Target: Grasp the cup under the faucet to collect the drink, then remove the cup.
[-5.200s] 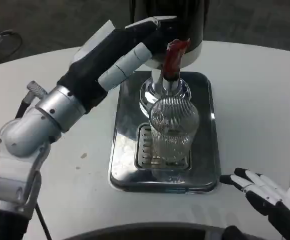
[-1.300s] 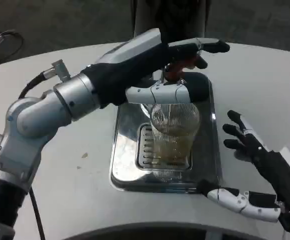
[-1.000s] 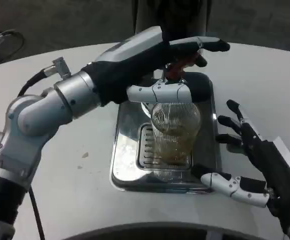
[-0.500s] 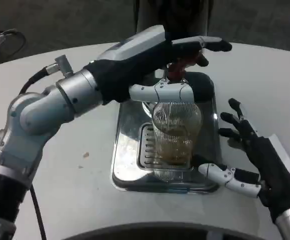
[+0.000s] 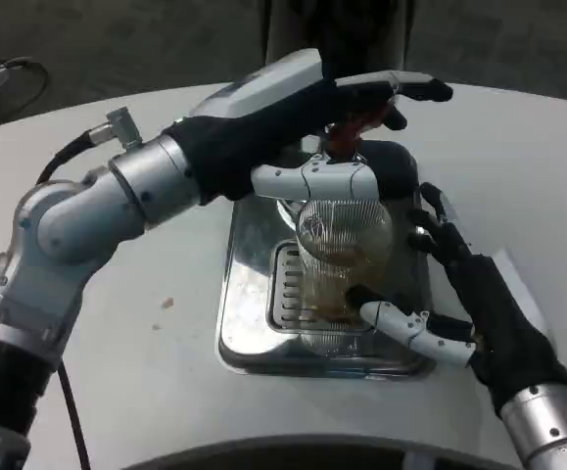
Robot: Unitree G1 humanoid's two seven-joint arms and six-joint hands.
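Ribbed clear glass cup (image 5: 344, 264), part-filled with amber drink, stands on the steel drip tray (image 5: 254, 294) under the red-handled faucet (image 5: 347, 132) the left hand (image 5: 312, 108) presses, while the right hand (image 5: 459, 304), fingers (image 5: 391, 318) spread and empty, nears it and must next close around it.

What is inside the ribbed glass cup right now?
The cup holds amber-brown drink in its lower part; the upper part looks unfilled. The right thumb overlaps only its lower right side, leaving most of the bottom edge visible.
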